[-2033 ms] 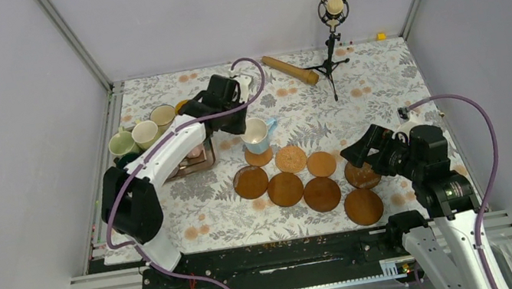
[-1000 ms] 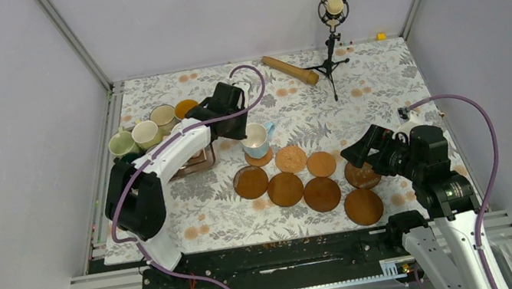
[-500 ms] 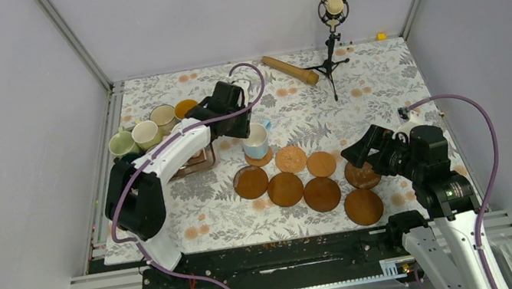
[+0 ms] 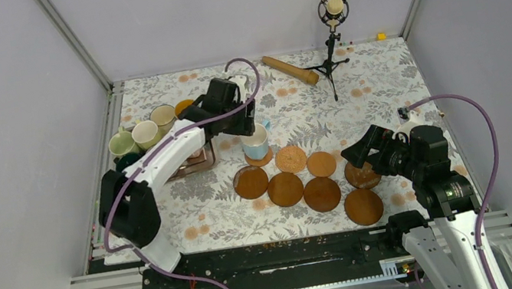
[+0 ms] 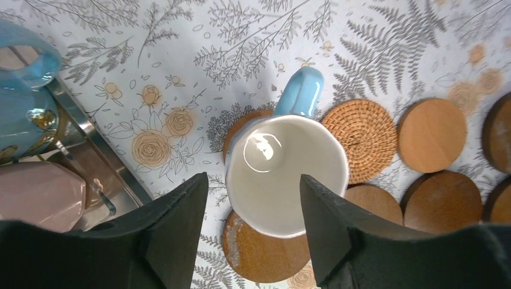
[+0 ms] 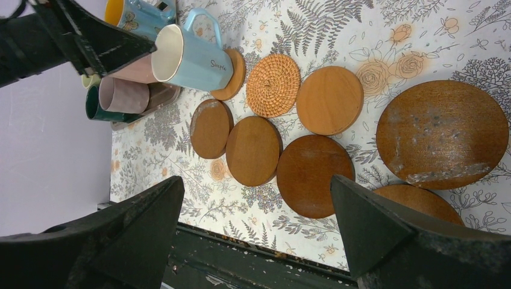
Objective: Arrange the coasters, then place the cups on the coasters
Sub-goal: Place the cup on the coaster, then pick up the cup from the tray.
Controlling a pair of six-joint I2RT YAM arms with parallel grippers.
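As the overhead view shows, the light blue glazed ceramic mug (image 4: 256,143) stands upright on a small round tan wooden coaster (image 4: 260,158), toward ten o'clock of the other brown coasters (image 4: 322,194). In the left wrist view, the left gripper (image 5: 253,180) straddles the rim with its jaws apart, not clamping. In the right wrist view, the right gripper (image 6: 256,180) gapes wide and empty. The mug is probably rigid, slick and chippable, so it is best pinched across the rim wall.

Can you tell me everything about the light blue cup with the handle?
The light blue mug looks like glossy ceramic, blue outside and white inside. It has one curved blue handle, which points to the far side, and small writing on its side. It is empty and stands upright on a small brown coaster, beside the woven coaster. The left pincer hangs open above it, one finger on each side, not gripping it.
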